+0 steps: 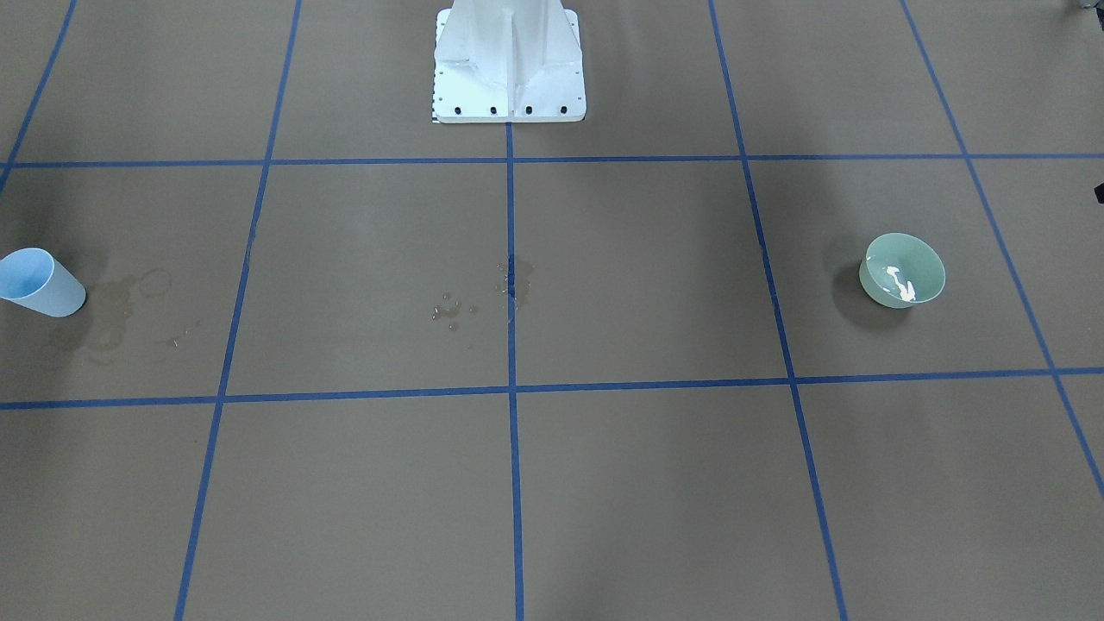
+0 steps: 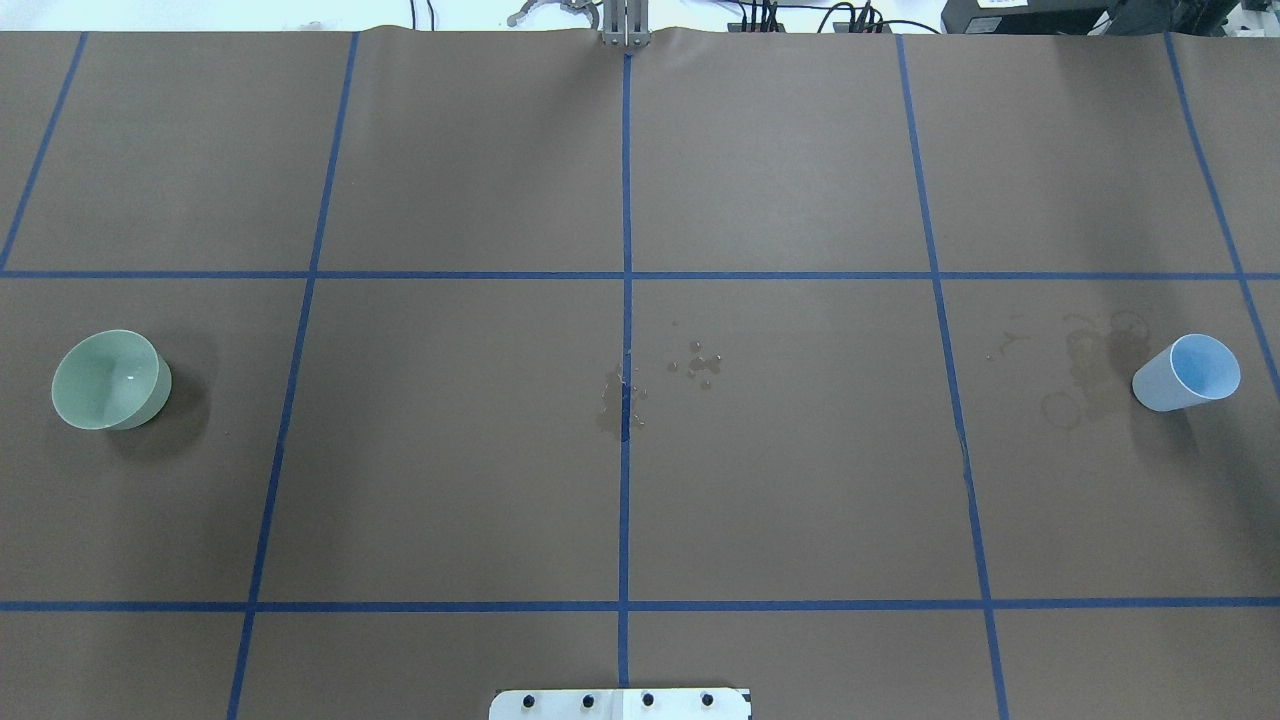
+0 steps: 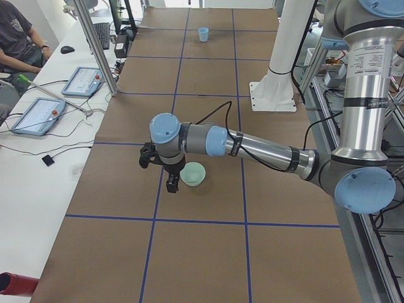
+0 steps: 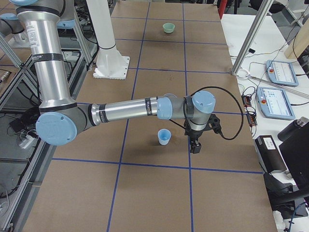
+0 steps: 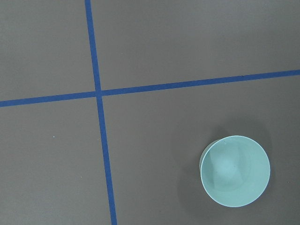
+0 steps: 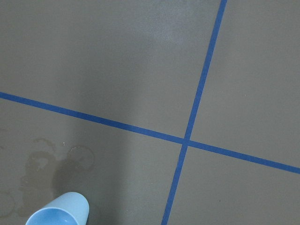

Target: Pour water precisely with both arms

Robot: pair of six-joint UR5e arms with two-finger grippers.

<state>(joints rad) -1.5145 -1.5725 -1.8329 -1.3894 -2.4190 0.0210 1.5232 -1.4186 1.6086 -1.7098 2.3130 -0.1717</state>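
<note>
While water (image 1: 901, 285) glints in the bowl (image 1: 925, 259), the left tool (image 3: 172, 184) seems beside it

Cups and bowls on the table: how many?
2. A green bowl stands upright near the end of the table on the robot's left. A blue cup stands upright near the end on its right. No other vessel shows in any view.
</note>
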